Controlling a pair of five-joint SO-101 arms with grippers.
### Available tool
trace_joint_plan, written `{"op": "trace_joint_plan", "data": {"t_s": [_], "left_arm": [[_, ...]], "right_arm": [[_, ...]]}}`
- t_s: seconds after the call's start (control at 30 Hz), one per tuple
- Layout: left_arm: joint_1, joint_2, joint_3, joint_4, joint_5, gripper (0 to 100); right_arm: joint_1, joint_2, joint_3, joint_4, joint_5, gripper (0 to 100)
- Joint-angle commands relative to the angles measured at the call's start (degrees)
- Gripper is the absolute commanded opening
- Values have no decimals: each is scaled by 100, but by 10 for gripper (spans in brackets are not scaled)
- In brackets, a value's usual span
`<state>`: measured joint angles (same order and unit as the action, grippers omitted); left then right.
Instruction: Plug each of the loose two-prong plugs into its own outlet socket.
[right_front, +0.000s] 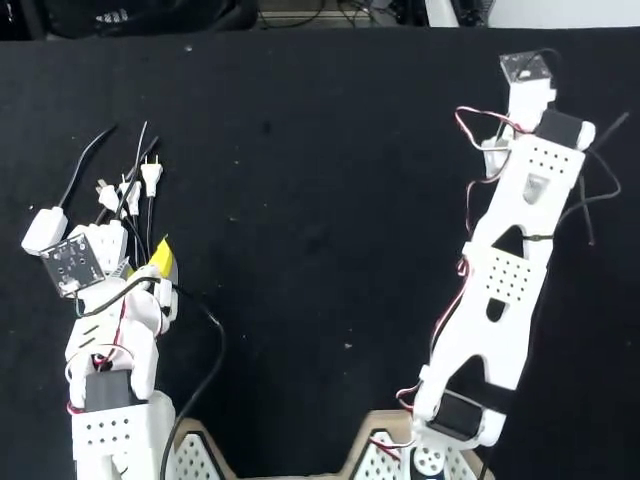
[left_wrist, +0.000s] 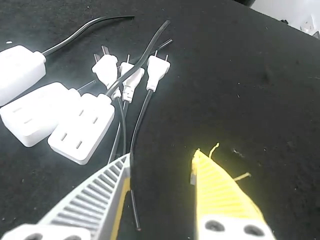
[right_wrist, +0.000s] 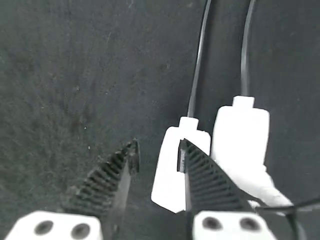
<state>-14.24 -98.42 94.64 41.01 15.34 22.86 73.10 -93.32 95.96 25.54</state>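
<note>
Left gripper (left_wrist: 161, 159) is open: one pale grey ribbed plastic finger (left_wrist: 95, 195) and one yellow ribbed finger (left_wrist: 220, 195), wide apart, nothing between them but a thin black cord and black table cover (right_front: 320, 200), which looks like matte, slightly linty cloth. It hangs just short of the task's things at the table's left side.

I count three white moulded two-prong plugs (left_wrist: 131, 80). They are smooth and flattish with waisted bodies and bare metal prongs pointing away from the gripper, lying side by side and close together. All three are loose, none in a socket. Thin black cords (left_wrist: 145, 115) run back from them toward the gripper, and one cord crosses over the middle plug.

Just beside the plugs sit three white rectangular outlet sockets (left_wrist: 82, 125), glossy plastic with rounded corners, packed edge to edge. The nearest shows paired slots on its top face.

Right gripper (right_wrist: 157, 149) is at the far right of the table, also open, with two black ribbed fingers (right_wrist: 207, 180) spread and gripping nothing. Two white rectangular plastic blocks (right_wrist: 240, 135) lie next to one finger, each on a black lead (right_wrist: 199, 60); I cannot tell if they are plugs or sockets.
</note>
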Motion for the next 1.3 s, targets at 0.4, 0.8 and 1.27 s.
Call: {"op": "trace_joint_plan", "data": {"t_s": [0.4, 0.8, 1.27], "left_arm": [[92, -53, -312, -132, 0, 198], [92, -53, -312, -132, 0, 198], [92, -53, -312, -132, 0, 198]], "right_arm": [[79, 40, -242, -9, 18, 126], [281, 31, -242, -9, 9, 126], [229, 84, -242, 18, 18, 127]]}}
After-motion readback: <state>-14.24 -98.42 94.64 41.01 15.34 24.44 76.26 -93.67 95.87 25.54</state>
